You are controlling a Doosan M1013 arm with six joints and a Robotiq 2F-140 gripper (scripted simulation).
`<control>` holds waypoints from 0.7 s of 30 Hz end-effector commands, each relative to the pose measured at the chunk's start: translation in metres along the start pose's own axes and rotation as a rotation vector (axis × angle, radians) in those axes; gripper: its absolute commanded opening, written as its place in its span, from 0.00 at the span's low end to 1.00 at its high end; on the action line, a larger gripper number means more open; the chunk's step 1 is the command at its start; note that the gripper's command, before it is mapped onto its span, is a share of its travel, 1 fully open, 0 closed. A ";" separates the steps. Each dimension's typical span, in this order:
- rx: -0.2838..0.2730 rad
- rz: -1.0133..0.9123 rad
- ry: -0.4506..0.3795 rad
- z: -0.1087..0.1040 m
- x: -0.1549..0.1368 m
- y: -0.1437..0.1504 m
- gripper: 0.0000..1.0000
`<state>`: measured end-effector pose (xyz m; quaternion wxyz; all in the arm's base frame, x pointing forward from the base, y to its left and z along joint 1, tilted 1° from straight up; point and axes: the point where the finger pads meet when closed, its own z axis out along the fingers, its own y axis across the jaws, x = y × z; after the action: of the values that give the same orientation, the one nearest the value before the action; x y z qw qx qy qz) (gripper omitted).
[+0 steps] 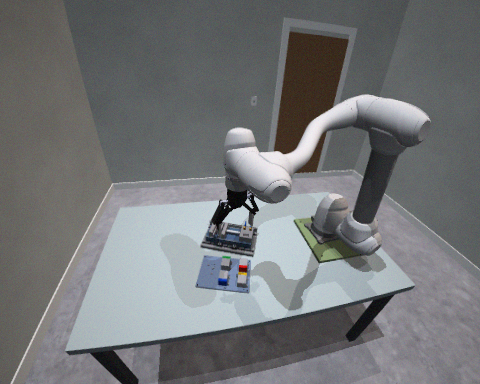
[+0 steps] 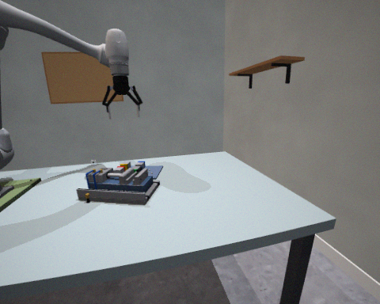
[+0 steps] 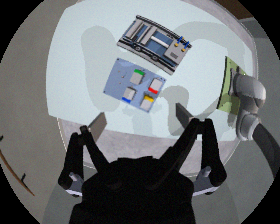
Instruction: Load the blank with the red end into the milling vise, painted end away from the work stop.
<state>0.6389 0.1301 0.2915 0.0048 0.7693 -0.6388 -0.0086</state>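
Observation:
The blank with the red end (image 1: 243, 262) (image 3: 155, 84) lies on the blue infeed plate (image 1: 206, 280) (image 3: 111, 86) (image 2: 157, 172), its red end turned away from the vise, towards the yellow-ended blank (image 1: 242, 281) (image 3: 146, 104). The green-ended blank (image 1: 226, 265) (image 3: 136, 78) and blue-ended blank (image 1: 223, 275) (image 3: 129, 92) lie beside them on the plate. The vise's hose-side block (image 1: 246, 232) (image 3: 176, 53) is opposite the fixed jaw (image 2: 141, 176). No blank shows between the jaws. My gripper (image 1: 234, 223) (image 2: 123, 116) (image 3: 141, 114) is open and empty, high above the table.
The vise stands on a raised grey plate (image 1: 228, 249) (image 2: 114, 195) next to the infeed plate. Blue hoses (image 2: 91, 180) rise at one vise end. The arm's base stands on a green mat (image 1: 329, 255) (image 2: 17, 191) at the side of the table (image 1: 149, 305).

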 end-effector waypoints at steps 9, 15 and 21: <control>0.000 -0.136 0.000 0.000 0.000 0.000 1.00; 0.000 -0.228 -0.001 0.000 0.000 0.000 1.00; 0.000 -0.304 -0.001 0.000 0.000 0.000 1.00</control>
<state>0.6389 0.1302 0.2914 0.0038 0.8466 -0.5322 -0.0089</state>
